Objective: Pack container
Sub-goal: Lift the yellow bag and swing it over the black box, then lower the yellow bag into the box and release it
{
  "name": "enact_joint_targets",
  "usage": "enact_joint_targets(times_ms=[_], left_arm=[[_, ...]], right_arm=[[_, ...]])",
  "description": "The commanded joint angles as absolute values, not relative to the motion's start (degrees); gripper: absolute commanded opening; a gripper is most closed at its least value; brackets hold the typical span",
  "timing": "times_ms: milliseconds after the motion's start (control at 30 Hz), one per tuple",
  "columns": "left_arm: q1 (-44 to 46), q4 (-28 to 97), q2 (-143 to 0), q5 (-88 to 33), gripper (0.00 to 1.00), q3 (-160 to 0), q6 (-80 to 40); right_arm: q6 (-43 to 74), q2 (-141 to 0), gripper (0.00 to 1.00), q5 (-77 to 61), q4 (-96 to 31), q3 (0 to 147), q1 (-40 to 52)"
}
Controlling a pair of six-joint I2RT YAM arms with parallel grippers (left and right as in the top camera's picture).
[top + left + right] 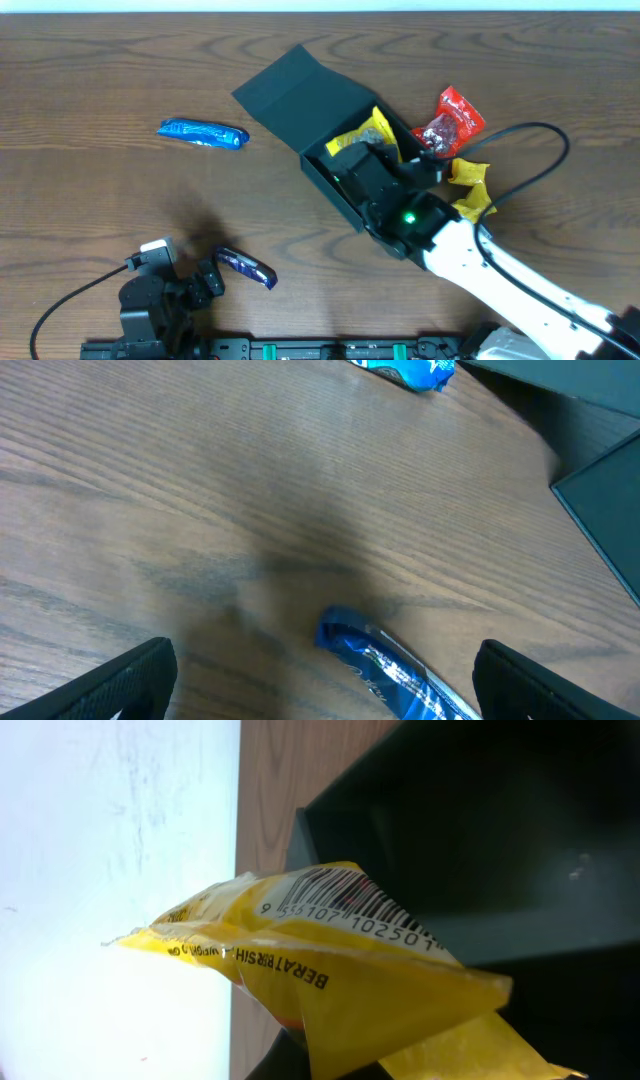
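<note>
Teal container (290,95) sits open just right of center, right gripper (380,165) up above it clamped on a yellow packet (362,133), left gripper (325,682) at lower left wide open over a dark blue packet (400,675).

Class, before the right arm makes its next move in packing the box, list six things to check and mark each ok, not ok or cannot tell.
1. Box flap open: ok.
2. Right claw shut on yellow packet: ok.
3. Yellow packet over the box opening: ok.
4. Packet touching the box floor: not ok.
5. Left claw open and away from the box: ok.
6. Everything packed: not ok; red packet and blue packet lie outside.
</note>
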State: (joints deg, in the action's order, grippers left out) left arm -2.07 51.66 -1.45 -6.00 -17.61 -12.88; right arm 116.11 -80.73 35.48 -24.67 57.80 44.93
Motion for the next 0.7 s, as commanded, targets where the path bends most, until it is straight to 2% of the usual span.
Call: enact_joint_targets(times_ms=[0,200,233,267,400,567,633,667], left_arm=[[-2.24,55.24,-1.37,-5.82,0.95,-16.78,-12.43],[-2.24,55.24,-1.37,-5.82,0.95,-16.78,-12.43],[-2.24,55.24,-1.37,-5.82,0.95,-16.78,-12.43],[-2.24,55.24,-1.37,-5.82,0.95,-16.78,-12.40],[-2.24,55.24,-1.37,-5.82,0.95,-16.78,-12.40],[-2.24,55.24,-1.37,-5.82,0.95,-16.78,-12.43],[-2.24,55.24,-1.37,-5.82,0.95,-16.78,-12.43],[-2.24,55.24,-1.37,-5.82,0.95,-16.78,-12.43]], right_arm=[[115.70,-82.89,0.02,38.54,-23.94,58.22,43.11],[117.54,-86.83,0.02,38.11,-21.63,58.06,40.99],[117.54,-87.02,0.05,38.11,-21.10,58.06,40.99],[117.54,-87.07,0.18,38.09,-20.93,58.06,40.99],[117.54,-87.18,0.25,37.65,-21.61,58.06,40.88],[117.10,-86.56,0.20,38.13,-19.90,58.06,40.93],[110.17,-85.67,0.19,41.21,-17.08,58.06,40.97],[102.61,-84.88,0.19,43.07,-14.92,58.06,40.97]])
